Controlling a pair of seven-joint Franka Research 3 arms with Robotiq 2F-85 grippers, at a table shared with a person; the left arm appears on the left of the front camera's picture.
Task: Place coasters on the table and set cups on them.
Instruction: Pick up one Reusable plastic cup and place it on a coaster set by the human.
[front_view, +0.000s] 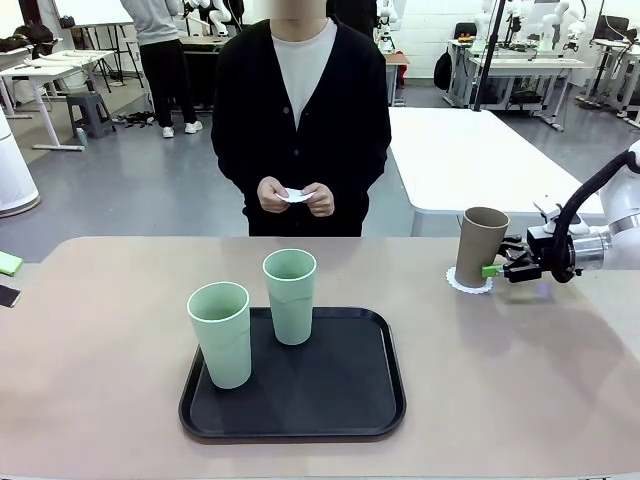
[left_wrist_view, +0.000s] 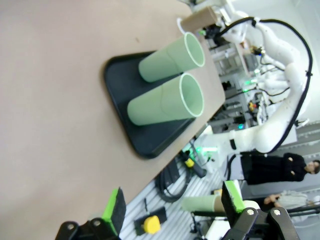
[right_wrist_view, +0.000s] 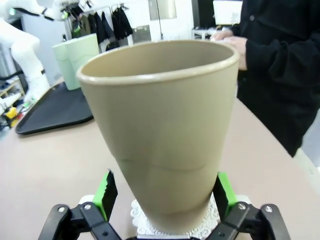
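Brown cup on its coaster, right gripper open around it

The beige bench (front_view: 520, 380) carries a black tray (front_view: 372, 402) with the near mint cup (front_view: 221, 333) and far mint cup (front_view: 290, 296) upright on it; a white table (front_view: 470, 160) and grey floor lie beyond. Near the far right edge, the brown cup (front_view: 482, 245) stands on a scalloped coaster (front_view: 468, 285). The right gripper (front_view: 492, 266) reaches in level, pads spread just clear of the cup's sides. The left gripper (left_wrist_view: 174, 204) hangs open above the bench. The person's hands (front_view: 318, 203) hold another coaster (front_view: 294, 195)

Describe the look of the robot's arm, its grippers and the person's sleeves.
The right arm is white and rounded, with a black cable along it. The right gripper and left gripper are black with green-padded fingers. The person's sleeves are black, a cardigan over a white top.
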